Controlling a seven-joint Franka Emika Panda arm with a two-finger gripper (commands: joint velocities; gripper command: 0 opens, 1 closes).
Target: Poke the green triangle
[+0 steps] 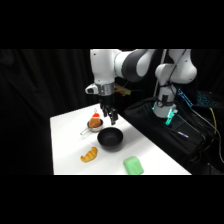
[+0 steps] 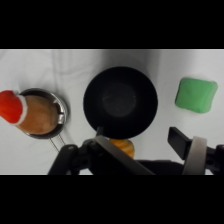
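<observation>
The green triangle (image 1: 133, 165) is lying flat on the white surface (image 1: 65, 145) near the front edge, right of the other things and well apart from the gripper (image 1: 108, 118); in the wrist view the green triangle (image 2: 196, 95) is showing as a rounded light-green block at the right, clear of the black bowl (image 2: 120, 102). Going left to right across the side view: an orange croissant-shaped toy (image 1: 89, 154) is resting toward the front left; behind it a small metal cup (image 1: 94, 124) is holding a brown item with a red and white top; the black bowl (image 1: 110, 138) is sitting just beside the cup, to its right; the green block is lying farther right and nearer the front. The gripper is hanging above the bowl, coming down from the white arm (image 1: 115, 65); whether its fingers are apart or together I cannot tell. In the wrist view the metal cup (image 2: 42, 113) is at the left, the bowl is in the middle, and a bit of orange (image 2: 123, 147) is peeking out below the bowl, behind the black linkage.
</observation>
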